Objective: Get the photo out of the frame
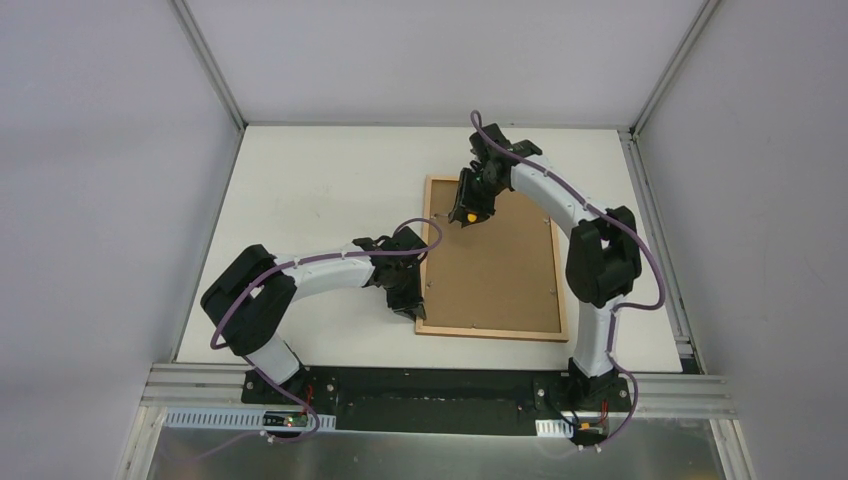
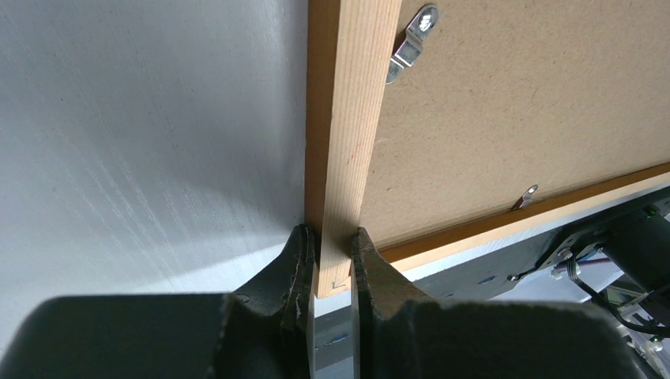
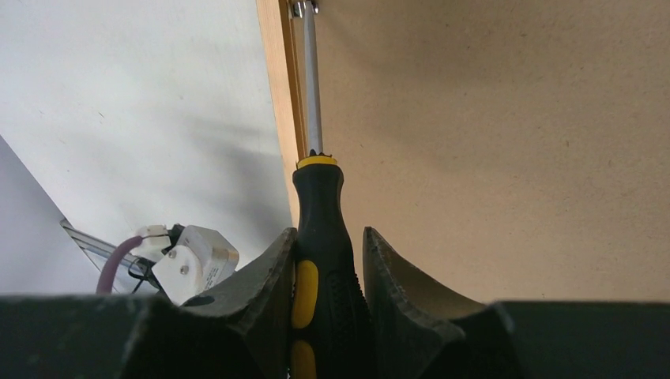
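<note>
White table point(image 1: 320, 200), frame point(image 1: 490, 331) lying face down near the middle; photo not visible.
Brown backing board point(image 1: 500, 270) faces up, and the photo is presumably beneath it, inside the frame. Left claw point(image 2: 332, 237) is pinched narrow on the frame's left rail, right at the near corner. Right claw point(image 3: 329, 237) is closed around a screwdriver point(image 3: 320, 205), whose tip touches a metal clip point(image 3: 304, 8) on the far left edge. Several more clips point(image 2: 411, 43) are seen over the board.
Judgement: the frame is stiff, light wood, so hold it by the rail as now. The board is rigid but thin. The photo is likely a flimsy sheet that creases easily; take it by one edge, and only after the clips are turned aside and the board lifted.
</note>
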Robot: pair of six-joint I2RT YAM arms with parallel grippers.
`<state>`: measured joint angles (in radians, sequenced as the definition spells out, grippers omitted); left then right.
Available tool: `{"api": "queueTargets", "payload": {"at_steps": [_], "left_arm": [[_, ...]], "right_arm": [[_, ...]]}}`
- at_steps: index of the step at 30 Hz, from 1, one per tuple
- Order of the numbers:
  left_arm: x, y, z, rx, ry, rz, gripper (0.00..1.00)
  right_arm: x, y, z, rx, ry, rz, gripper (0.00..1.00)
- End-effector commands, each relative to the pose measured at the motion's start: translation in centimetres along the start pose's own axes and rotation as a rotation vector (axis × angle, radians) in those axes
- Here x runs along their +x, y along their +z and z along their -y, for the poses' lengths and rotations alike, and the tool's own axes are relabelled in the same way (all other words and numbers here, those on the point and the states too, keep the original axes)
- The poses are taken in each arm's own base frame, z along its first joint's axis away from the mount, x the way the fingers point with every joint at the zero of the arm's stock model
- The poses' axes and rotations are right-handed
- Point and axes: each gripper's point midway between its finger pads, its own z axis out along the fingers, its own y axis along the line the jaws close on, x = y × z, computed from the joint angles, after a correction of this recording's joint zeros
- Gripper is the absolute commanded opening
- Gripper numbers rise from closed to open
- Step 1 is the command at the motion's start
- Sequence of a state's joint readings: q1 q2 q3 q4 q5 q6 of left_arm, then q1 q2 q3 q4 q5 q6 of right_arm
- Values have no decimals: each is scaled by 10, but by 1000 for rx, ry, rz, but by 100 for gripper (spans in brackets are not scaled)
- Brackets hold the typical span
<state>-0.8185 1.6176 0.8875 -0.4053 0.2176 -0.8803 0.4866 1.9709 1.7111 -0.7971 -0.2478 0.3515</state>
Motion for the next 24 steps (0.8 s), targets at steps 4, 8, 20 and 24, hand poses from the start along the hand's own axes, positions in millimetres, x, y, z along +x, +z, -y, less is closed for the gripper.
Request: {"api": "queueTargets", "payload": {"at_steps": [4,8,20,24], "left_arm": [[21,10,-37,-156,-58,-70,0],[19,12,-30,-135,-62,-77,0],[22,13,-28,-128,-69,-96,0],[21,14,-27,-124,-66,-95,0]], "right_arm": [[24,-9,6,25,-39,-31,0],[36,-1,11,45,-58,69,0],[51,7,-7,-110,-98,274,0],[61,17,-10,-180,-126,252,0]]}}
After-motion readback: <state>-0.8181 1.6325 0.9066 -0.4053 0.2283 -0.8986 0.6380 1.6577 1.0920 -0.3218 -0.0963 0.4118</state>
